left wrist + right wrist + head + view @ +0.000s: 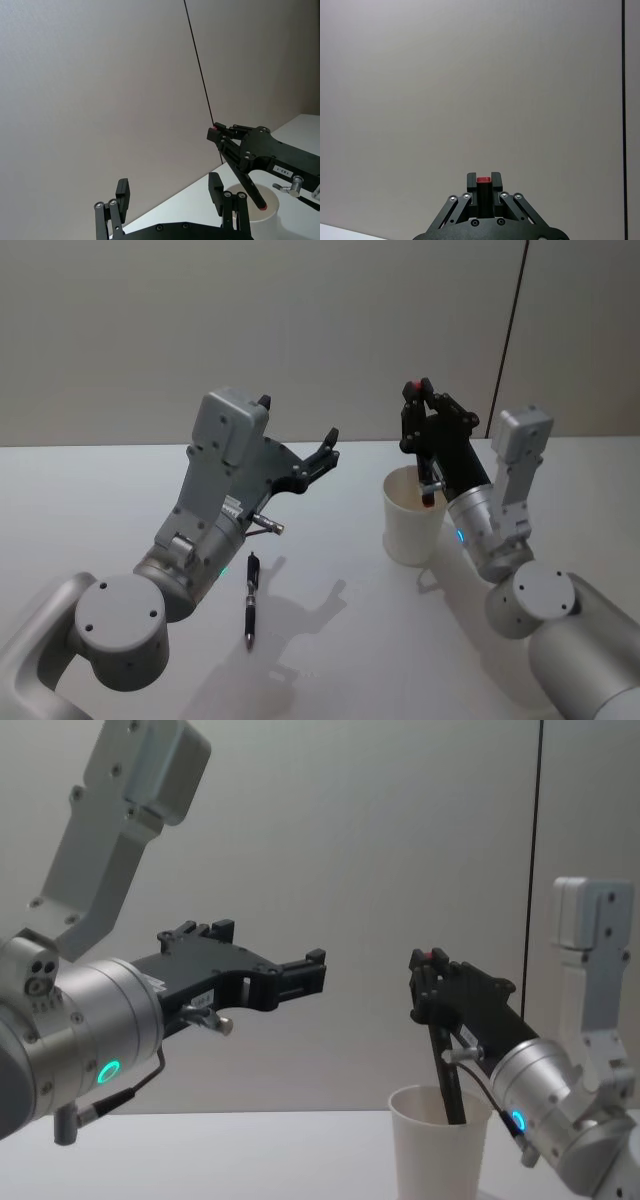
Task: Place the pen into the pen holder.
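My right gripper [418,402] is shut on a black pen [447,1082] with a red end, held steeply tilted over the white paper cup pen holder [408,530]. The pen's lower end sits inside the cup's mouth, as the chest view and the left wrist view show [256,194]. The red end pokes out between the right gripper's fingers [483,180]. A second black pen [251,598] lies flat on the white table, left of the cup. My left gripper [169,192] hangs open and empty in the air, raised above the table left of the cup.
The white table [330,640] runs to a plain grey wall with a dark vertical seam [510,340]. The left arm's grey wrist [215,500] stands above the lying pen.
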Tool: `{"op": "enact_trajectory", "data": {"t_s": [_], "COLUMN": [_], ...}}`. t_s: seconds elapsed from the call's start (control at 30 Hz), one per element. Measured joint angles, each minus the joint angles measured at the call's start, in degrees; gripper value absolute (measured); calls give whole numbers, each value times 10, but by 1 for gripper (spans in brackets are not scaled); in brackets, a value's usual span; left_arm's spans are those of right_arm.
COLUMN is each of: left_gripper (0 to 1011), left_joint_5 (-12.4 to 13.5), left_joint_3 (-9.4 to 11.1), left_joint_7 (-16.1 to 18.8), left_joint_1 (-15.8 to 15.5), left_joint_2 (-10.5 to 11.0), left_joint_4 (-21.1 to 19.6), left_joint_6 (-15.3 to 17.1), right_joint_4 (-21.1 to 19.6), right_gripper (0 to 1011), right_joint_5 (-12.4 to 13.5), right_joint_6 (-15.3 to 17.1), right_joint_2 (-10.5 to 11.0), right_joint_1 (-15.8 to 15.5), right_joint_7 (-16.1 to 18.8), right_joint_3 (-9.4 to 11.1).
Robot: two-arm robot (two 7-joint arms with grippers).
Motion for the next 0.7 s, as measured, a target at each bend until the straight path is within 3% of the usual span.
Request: {"op": "enact_trajectory", "data": {"t_s": [0.7], "left_gripper": [1004], "left_joint_5": [0], "left_joint_3": [0], "left_joint_7": [0], "left_joint_1": [0], "left_joint_2": [0], "left_joint_4": [0], "left_joint_6": [0], "right_joint_4": [105], "right_gripper": [179], "right_joint_5": [-2], "right_joint_6": [-90], "right_joint_2": [-16], "right_joint_1": [39], "right_joint_7": [-3], "right_joint_3": [2]}}
